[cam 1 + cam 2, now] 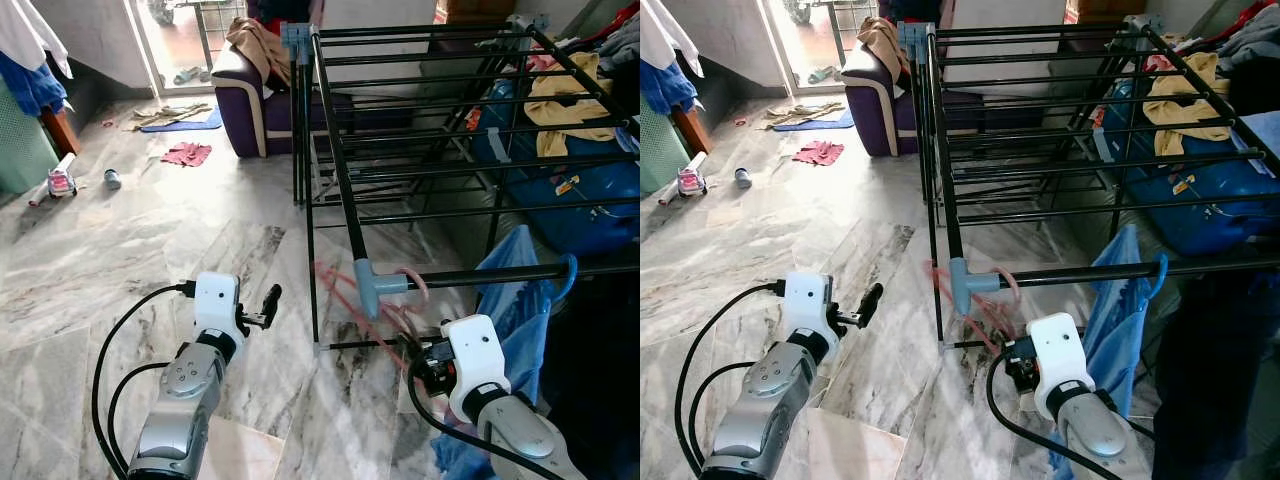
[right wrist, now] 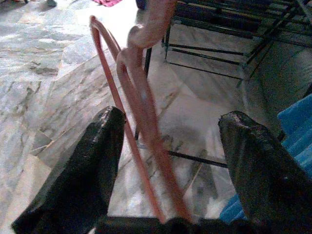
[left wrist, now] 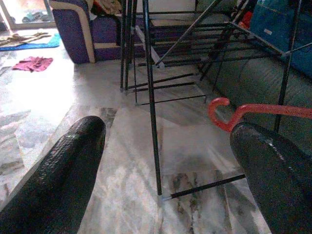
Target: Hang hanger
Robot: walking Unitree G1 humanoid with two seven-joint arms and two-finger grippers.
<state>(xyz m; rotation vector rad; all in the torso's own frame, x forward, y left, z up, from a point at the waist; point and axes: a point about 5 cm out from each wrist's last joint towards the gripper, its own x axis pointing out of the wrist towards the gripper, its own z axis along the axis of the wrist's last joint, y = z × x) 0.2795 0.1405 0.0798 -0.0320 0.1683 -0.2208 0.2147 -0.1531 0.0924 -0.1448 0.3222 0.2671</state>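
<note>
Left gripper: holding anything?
No. In the left wrist view the left gripper has its two black fingers spread wide, with bare marble floor between them.

One pink hanger, one drying rack, two hands

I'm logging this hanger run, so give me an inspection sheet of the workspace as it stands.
Surface: grey-veined marble floor.
Job's things: pink hanger between the right gripper's fingers, its hook looped over the near rail of the black drying rack.
Clutter: red cloth, toy car and a small can on the floor.
Grippers: right gripper open around the hanger; left gripper open, holding nothing.
Cables: black cables loop beside the left arm.
Surroundings: purple sofa, blue garment hanging on the rack.
</note>
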